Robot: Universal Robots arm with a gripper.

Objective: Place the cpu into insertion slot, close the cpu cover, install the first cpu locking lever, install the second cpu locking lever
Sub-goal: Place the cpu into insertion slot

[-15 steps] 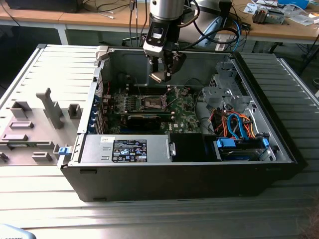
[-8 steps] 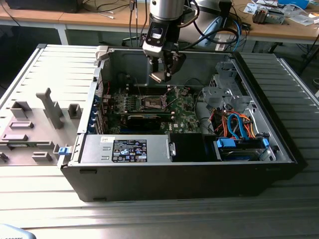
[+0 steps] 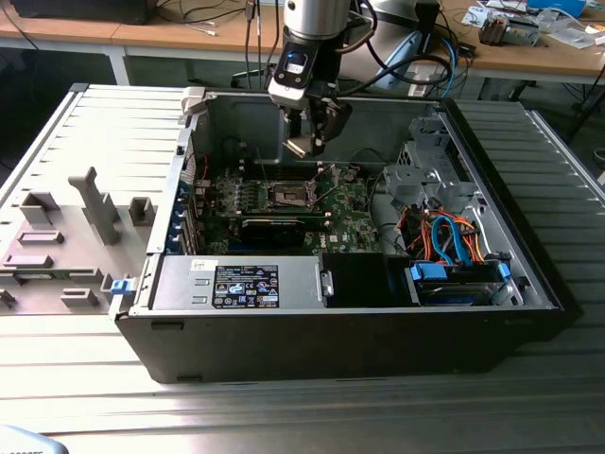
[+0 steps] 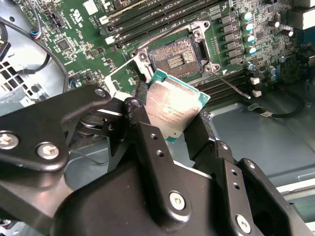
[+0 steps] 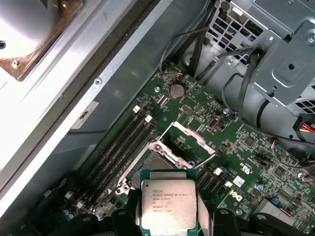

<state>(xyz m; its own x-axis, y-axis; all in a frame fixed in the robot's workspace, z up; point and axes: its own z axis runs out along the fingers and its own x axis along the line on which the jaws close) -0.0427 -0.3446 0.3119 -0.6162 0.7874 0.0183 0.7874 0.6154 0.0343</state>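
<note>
Wooden desks (image 3: 548, 57) are seen behind a ribbed metal table (image 3: 85, 397), on which an open computer case (image 3: 359, 340) is laid on its side. Inside the case a green motherboard (image 3: 350, 213), a black graphics card (image 3: 274, 230), a grey power supply (image 3: 236, 282) and a drive cage (image 3: 425, 161) with orange and blue cables (image 3: 449, 236) are housed.

The gripper (image 3: 304, 142) is clenched on the cpu (image 4: 174, 105), whose opposite edges are pinched between the black fingers (image 4: 142, 128), silver top outward. In the exterior view the chip is held in the air inside the case, apart from the board.

The insertion slot (image 4: 173, 60) lies below the cpu, almost straight under it in the exterior view, and nothing is seated in it: its bare contact field is exposed. The cpu cover (image 5: 193, 136) is swung up off the slot, and a thin locking lever (image 4: 230, 82) is unlatched beside it. In both wrist views the chip's edges are judged to be turned somewhat against the slot's edges, and its face is tilted rather than level with the board.
</note>
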